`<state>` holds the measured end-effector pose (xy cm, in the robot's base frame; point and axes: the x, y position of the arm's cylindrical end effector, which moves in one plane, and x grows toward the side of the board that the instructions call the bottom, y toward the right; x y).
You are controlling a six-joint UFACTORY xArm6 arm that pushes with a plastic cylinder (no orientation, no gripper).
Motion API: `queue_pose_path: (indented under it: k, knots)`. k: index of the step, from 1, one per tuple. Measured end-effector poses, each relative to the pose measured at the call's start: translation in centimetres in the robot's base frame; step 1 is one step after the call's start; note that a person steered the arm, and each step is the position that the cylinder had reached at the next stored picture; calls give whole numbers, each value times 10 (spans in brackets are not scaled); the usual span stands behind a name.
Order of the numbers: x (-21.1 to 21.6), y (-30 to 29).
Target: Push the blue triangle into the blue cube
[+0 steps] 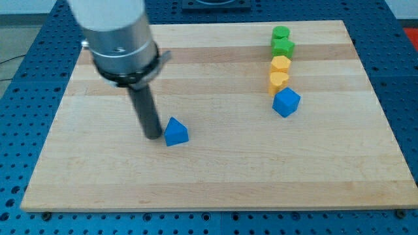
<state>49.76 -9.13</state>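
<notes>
Tip [154, 136] touches blue triangle [176, 132] from view's left, mid-counter [215, 183]. No end effector jaws: bare rod only. Blue cube [286, 102] well apart toward right edge, slightly higher. Advice: push rightward, angled slightly upward, centred on triangle to avoid slip-off.

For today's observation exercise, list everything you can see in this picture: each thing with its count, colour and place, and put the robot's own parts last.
blue triangle: one, blue, left of the board's centre, just to the right of my tip.
blue cube: one, blue, the view's right, bottom end of a column of blocks.
yellow blocks: two, yellow, stacked in the column above the blue cube; lower, upper; exact shapes hard to tell.
green blocks: two, green, top of the column; lower, upper.
wooden board: one, light wood, fills most of the view.
blue perforated table: one, blue, around the board.
my tip: one, dark rod end, right beside the blue triangle's left side.
</notes>
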Motion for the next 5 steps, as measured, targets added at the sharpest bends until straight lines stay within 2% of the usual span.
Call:
queue_pose_path:
  k: [1, 2, 3, 4, 5]
  knots:
    - [0, 94]
    - [0, 115]
    - [12, 27]
    - [51, 82]
    - [31, 108]
